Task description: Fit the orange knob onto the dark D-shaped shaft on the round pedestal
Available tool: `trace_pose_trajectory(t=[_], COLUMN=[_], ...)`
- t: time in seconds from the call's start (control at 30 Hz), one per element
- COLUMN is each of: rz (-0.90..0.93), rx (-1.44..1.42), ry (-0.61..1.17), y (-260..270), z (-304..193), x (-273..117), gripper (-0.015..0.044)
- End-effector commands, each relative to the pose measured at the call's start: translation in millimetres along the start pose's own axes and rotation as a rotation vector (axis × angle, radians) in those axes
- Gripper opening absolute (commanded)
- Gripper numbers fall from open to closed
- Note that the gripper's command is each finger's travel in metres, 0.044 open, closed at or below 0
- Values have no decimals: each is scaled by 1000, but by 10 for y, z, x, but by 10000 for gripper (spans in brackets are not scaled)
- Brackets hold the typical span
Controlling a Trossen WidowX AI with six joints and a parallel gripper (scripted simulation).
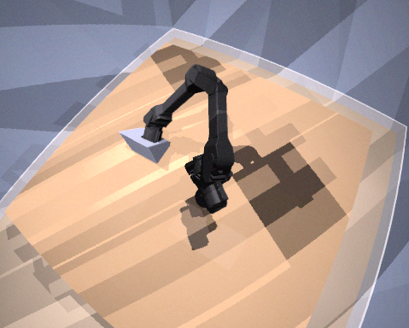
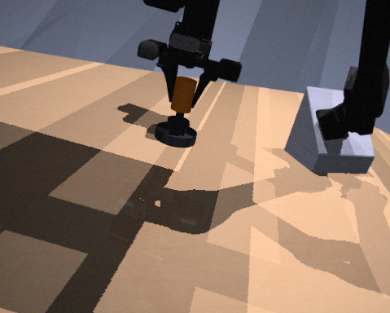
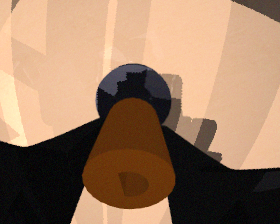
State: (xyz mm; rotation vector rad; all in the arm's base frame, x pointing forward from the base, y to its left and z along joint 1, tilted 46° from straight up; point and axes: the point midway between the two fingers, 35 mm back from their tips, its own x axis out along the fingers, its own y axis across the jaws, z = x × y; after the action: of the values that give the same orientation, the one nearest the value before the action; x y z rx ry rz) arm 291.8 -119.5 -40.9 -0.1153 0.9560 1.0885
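Note:
The orange knob [image 2: 184,94] [image 3: 128,132] is between the fingertips of my gripper [image 2: 182,102] [image 3: 132,127], which is shut on it. The knob stands nearly in line with the shaft. Its lower end is at the dark shaft [image 2: 180,116], and a short length of shaft shows below it, above the collar of the round pedestal [image 2: 175,139] [image 3: 110,82]. The knob is not down on the pedestal. In the wrist view the knob's near end shows a D-shaped recess; its lower end and the shaft's flat side are hidden. In the top view the arm hides the knob.
The arm's pale grey base block [image 1: 145,149] [image 2: 304,138] stands to one side of the pedestal, right of it in the exterior view. The wooden table top [image 1: 156,265] has a pale translucent border. Dark patchy shadows lie across the table.

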Motion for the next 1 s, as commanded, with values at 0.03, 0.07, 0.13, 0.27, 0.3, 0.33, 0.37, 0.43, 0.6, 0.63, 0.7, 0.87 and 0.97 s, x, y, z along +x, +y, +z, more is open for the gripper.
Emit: trace_pose_trajectory(t=[0.03, 0.07, 0.13, 0.27, 0.3, 0.33, 0.37, 0.43, 0.6, 0.63, 0.7, 0.87, 0.97], rz=[1, 1, 1, 1, 1, 1, 1, 1, 1, 1, 1, 1, 1], rx=[-44, -44, -44, -44, -44, -44, -44, -44, -44, -44, -44, -44, -44], ry=[0, 0, 0, 0, 0, 0, 0, 0, 0, 0, 0, 0, 0], y=[7, 9, 15, 20, 19, 17, 15, 10, -3, -4, -2, 7, 13], z=[-17, -17, -15, -5, -3, -1, 1, 5, 5, 4, -1, -11, -13], x=[28, 30, 32, 25, 21, 17, 13, 6, 2, 3, 9, 21, 24], gripper=[0, 0, 0, 0, 0, 0, 0, 0, 0, 0, 0, 0, 0])
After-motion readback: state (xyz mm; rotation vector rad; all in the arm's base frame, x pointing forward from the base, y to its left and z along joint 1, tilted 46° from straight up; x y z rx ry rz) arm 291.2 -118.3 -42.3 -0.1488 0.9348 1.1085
